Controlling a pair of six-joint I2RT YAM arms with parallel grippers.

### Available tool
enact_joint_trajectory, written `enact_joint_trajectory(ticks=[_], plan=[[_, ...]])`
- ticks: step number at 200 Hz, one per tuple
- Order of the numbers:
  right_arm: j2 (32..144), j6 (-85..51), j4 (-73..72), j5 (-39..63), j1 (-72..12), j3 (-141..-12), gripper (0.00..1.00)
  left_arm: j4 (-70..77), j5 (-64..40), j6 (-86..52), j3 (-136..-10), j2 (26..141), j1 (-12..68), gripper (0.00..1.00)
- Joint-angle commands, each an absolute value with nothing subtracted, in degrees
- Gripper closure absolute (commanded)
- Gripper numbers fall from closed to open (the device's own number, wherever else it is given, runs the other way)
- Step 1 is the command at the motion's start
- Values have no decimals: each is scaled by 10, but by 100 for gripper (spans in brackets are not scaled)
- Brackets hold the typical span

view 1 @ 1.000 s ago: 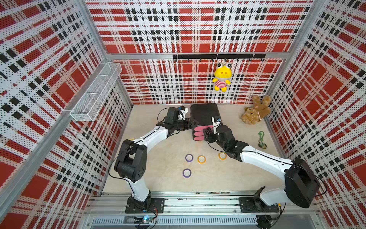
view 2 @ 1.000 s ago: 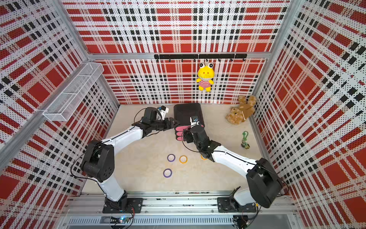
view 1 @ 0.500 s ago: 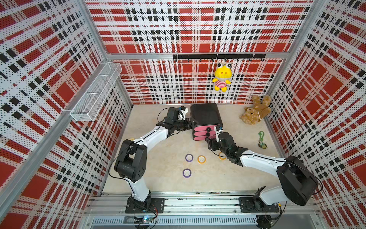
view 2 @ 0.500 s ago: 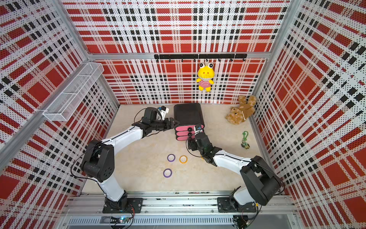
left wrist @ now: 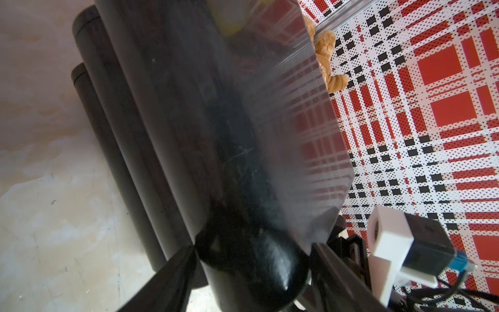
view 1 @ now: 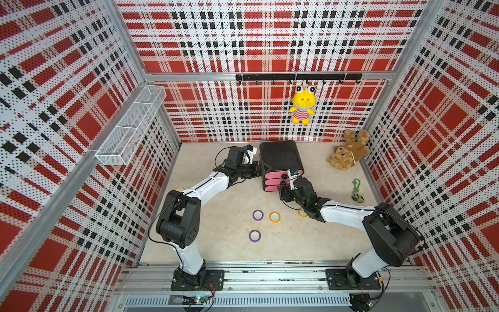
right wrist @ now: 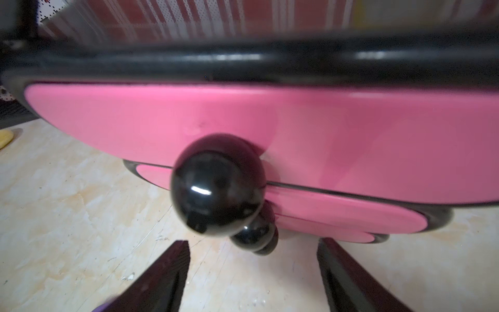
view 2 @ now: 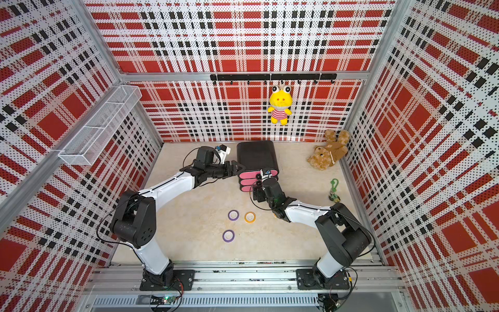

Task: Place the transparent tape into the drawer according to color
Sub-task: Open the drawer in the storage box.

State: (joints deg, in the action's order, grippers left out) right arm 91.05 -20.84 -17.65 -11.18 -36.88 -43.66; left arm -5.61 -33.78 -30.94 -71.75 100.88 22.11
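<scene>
The drawer unit (view 1: 280, 159) is a black cabinet with three pink fronts (right wrist: 351, 140) and black knobs (right wrist: 218, 183), all pushed in. My left gripper (view 1: 258, 170) is part open at the rounded left edge of the cabinet (left wrist: 251, 259). My right gripper (view 1: 282, 187) is open just in front of the knobs, with nothing between its fingers (right wrist: 172, 270). On the floor lie two purple tape rolls (view 1: 258, 215) (view 1: 254, 235) and an orange one (view 1: 275, 217). Another orange roll (view 1: 302, 213) is half hidden under my right arm. All but this half-hidden roll show in both top views. No red roll shows.
A brown teddy bear (view 1: 348, 154) lies at the back right, and a green keychain figure (view 1: 357, 193) is near the right wall. A yellow plush (view 1: 302, 108) hangs from the black hook rail. A white wire basket (view 1: 129, 127) is on the left wall.
My right arm has shifted in front of the drawer fronts, and its gripper now sits a little back from the knobs. The left arm has held still on the cabinet.
</scene>
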Motion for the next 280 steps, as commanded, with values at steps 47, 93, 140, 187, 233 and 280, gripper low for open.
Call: enact_joint_trajectory(ticks=[47,93,140,187,233,280], plan=[[932,-215,-212,-138,-364,-459,23,-65,-345,-297,-727,1018,218,26],[948,-221,-202,-143,-364,-474,25,-66,-347,-296,-727,1017,218,26],[955,-231,-189,-138,-364,-475,31,-67,-347,-296,-727,1016,217,26],[958,-235,-186,-140,-364,-474,45,-68,-348,-295,-727,1014,216,26],[951,-238,-184,-133,-365,-466,59,-68,-347,-295,-727,1013,216,26],[930,-241,-181,-124,-365,-443,66,-68,-348,-295,-727,1013,216,26]])
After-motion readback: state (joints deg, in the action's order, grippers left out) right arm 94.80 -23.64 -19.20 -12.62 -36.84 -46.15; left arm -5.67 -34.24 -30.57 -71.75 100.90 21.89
